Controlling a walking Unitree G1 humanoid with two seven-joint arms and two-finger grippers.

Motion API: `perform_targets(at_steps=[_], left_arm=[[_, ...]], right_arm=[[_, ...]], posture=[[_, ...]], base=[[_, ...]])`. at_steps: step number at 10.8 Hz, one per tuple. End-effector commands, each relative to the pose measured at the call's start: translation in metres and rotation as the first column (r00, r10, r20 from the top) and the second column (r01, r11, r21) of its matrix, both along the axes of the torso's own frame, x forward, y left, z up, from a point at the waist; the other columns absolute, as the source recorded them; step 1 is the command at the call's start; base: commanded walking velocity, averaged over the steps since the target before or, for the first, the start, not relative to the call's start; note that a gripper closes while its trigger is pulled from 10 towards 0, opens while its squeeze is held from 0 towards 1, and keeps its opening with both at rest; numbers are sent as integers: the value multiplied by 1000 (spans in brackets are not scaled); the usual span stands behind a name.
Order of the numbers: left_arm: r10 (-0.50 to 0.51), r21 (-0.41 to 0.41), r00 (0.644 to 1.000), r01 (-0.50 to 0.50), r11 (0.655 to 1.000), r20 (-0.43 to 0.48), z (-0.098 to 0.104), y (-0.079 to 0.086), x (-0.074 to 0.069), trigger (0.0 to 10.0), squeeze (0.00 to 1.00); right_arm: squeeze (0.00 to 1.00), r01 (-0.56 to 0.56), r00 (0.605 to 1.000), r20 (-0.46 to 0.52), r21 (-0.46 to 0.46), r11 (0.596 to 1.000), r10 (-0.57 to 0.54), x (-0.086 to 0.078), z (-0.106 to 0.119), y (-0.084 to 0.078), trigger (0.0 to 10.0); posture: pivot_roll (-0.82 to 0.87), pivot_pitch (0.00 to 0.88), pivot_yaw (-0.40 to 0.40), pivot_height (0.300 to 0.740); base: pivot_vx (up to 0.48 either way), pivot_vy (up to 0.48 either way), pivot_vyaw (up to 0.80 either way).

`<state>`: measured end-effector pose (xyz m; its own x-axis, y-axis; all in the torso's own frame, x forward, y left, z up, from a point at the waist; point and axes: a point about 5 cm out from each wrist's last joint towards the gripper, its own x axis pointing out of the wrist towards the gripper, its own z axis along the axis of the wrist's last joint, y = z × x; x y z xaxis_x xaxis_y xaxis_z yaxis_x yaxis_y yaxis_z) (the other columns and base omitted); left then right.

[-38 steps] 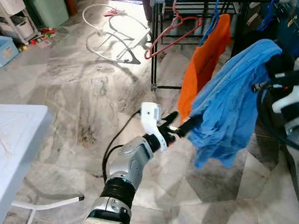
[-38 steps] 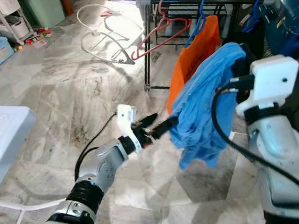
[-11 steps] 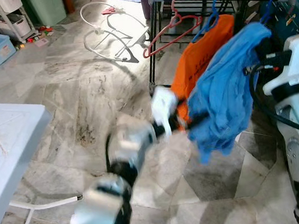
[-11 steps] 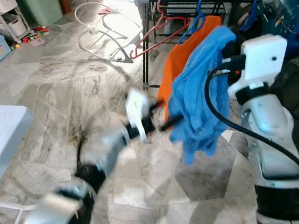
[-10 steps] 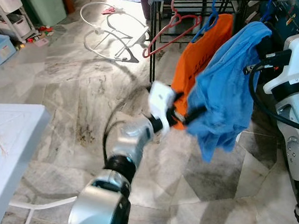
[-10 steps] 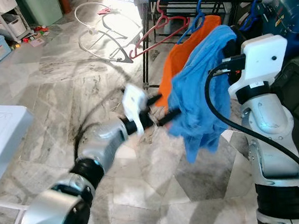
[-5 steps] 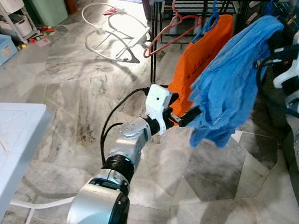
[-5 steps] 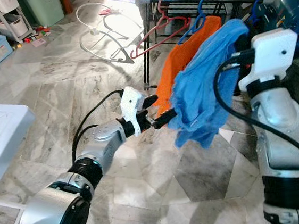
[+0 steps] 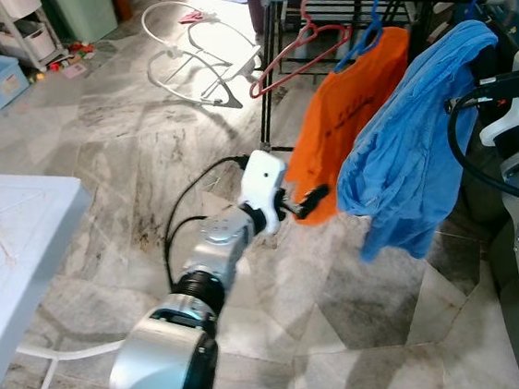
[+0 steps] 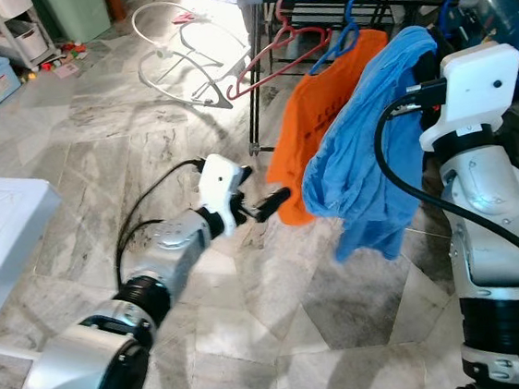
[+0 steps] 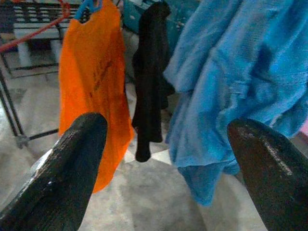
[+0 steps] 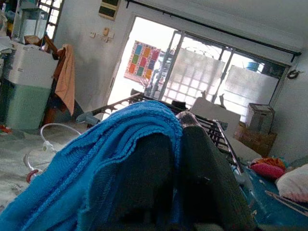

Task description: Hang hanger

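Blue garment (right-held) probably released by left fingers.

Daylight from doorway, floor glare; wrist views soft.

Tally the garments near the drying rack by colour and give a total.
Orange garment: 1
Blue garment: 1
Black garment: 1
Total: 3
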<state>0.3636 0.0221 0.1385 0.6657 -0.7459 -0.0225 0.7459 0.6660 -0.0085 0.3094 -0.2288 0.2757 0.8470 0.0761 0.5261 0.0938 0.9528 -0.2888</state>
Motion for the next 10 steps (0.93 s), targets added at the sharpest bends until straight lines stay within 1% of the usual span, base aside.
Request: perform_targets(at_steps=[1,2,4,6,7,8,9,10], left_arm=[[-52,-57,999,51,997,-15,3,-12,-4,10000,0],[-84,-115,995,79,990,-46,2,-24,-9,10000,0],[-129,-157,989,116,981,-76,-4,-38,-19,10000,0],[-128,-147,988,115,982,-84,-8,-38,-22,10000,0],[-114,-153,987,97,984,-111,-14,-40,-24,10000,0],[-121,-173,984,98,980,-129,-16,-45,-27,10000,0],[-135,-180,981,110,977,-136,-18,-55,-33,10000,0],[-146,-191,978,117,975,-146,-20,-61,-38,3765,0]], right_arm=[[0,6,999,38,-7,1000,-6,-1,8,-2,0],[0,2,999,38,-1,1000,-2,-1,7,1,0],[0,-8,999,37,6,1000,8,0,6,4,0],[0,-17,999,41,13,1000,16,-1,8,7,0],[0,-28,998,49,22,999,27,-1,11,11,0],[0,-42,998,54,38,998,40,-2,13,14,0],[0,-53,997,54,39,998,51,-3,14,18,0],[0,-58,997,53,40,997,56,-5,14,20,0]], posture=[[-38,148,-64,740],[-42,151,-63,740],[-50,153,-65,740],[-62,156,-61,740],[-76,156,-59,740],[-80,156,-59,740],[-97,153,-60,740],[-108,151,-58,740]], base=[[0,0,0],[0,0,0],[0,0,0],[0,0,0],[0,0,0],[0,0,0],[0,0,0],[0,0,0]])
